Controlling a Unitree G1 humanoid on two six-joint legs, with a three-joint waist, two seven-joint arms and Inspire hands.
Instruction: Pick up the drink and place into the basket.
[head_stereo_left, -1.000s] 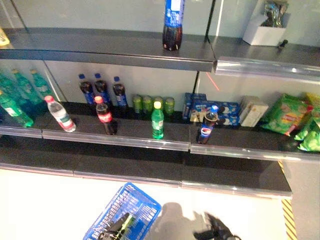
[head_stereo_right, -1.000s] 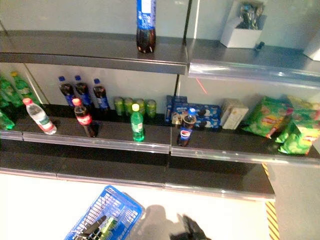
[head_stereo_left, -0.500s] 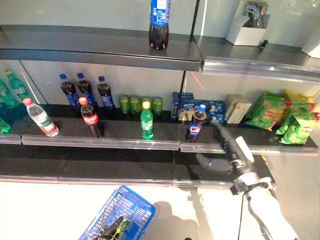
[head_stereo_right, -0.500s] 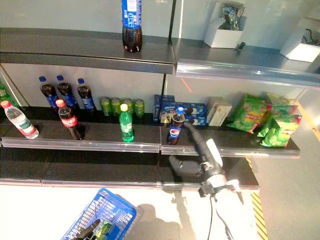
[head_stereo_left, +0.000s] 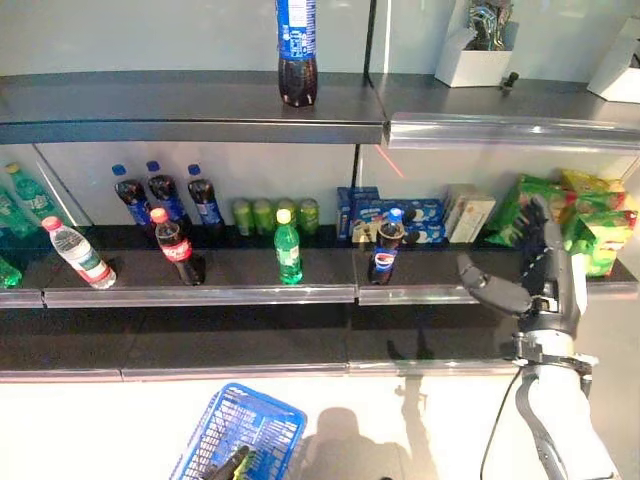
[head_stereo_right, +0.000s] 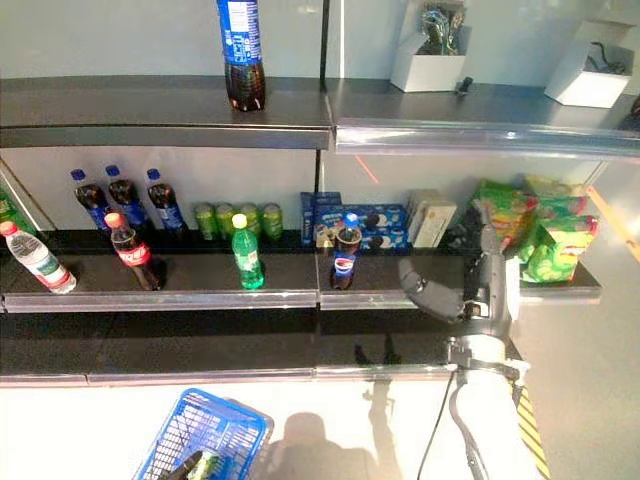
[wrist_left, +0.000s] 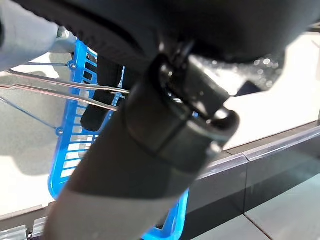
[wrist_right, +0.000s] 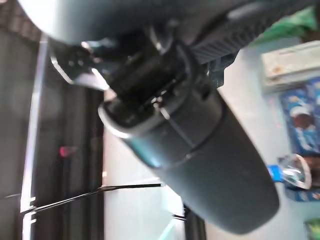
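Observation:
A cola bottle with a blue cap (head_stereo_left: 385, 252) stands at the front of the middle shelf (head_stereo_left: 250, 295). My right hand (head_stereo_left: 540, 270) is raised at shelf height to the right of it. Its fingers are straight and upright, its thumb points toward the bottle, and it is apart from the bottle and holds nothing. The thumb also shows in the right wrist view (wrist_right: 200, 150). My left hand (head_stereo_left: 230, 466) is shut on the thin wire handles (wrist_left: 60, 89) of the blue basket (head_stereo_left: 245, 425), which hangs low at the left. Something green shows inside the basket.
On the middle shelf stand a green bottle (head_stereo_left: 288, 247), a red-capped cola (head_stereo_left: 178, 247), a water bottle (head_stereo_left: 80, 256), blue-capped colas (head_stereo_left: 165, 195), green cans (head_stereo_left: 275, 214), blue biscuit boxes (head_stereo_left: 400, 213) and green snack bags (head_stereo_left: 590, 225). A large cola bottle (head_stereo_left: 296, 50) stands on the top shelf.
My right hand has risen from the bottom of the view to shelf height, reached toward the blue-capped cola, and now stands upright further right. The camera has shifted.

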